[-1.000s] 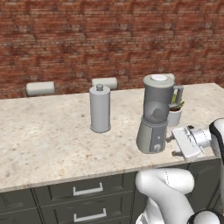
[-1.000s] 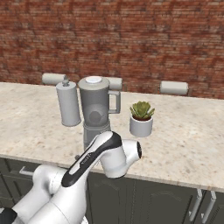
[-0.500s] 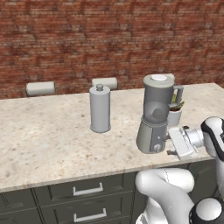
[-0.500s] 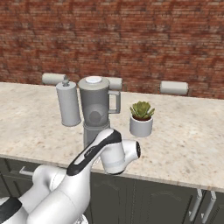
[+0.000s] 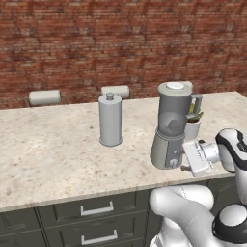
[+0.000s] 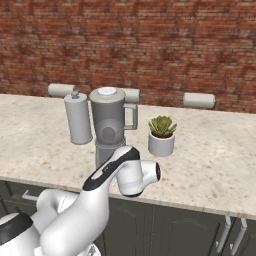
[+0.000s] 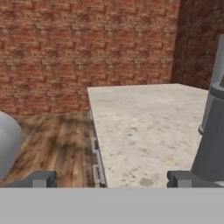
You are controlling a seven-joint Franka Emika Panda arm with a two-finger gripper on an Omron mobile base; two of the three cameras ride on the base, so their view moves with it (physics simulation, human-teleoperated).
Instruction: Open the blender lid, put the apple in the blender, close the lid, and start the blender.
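Jaws spread wide and empty, gripper (image 5: 182, 167) seen just right of the blender (image 5: 171, 126) base in the left base view, blender lid (image 6: 107, 93) seated on the jar in the right base view, fingertips (image 7: 180, 178) seen beside the blender base in the hand view.

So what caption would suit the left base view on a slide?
Robot gripper low beside the base of the lidded blender, with a grey canister standing apart on the counter.

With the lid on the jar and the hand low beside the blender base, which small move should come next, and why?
Probably ease the gripper toward the small front knob on the grey cone-shaped blender base. The flat round grey lid with the white centre cap sits on the translucent jar, something round shows inside the jar, and the open fingertips are level with the base.
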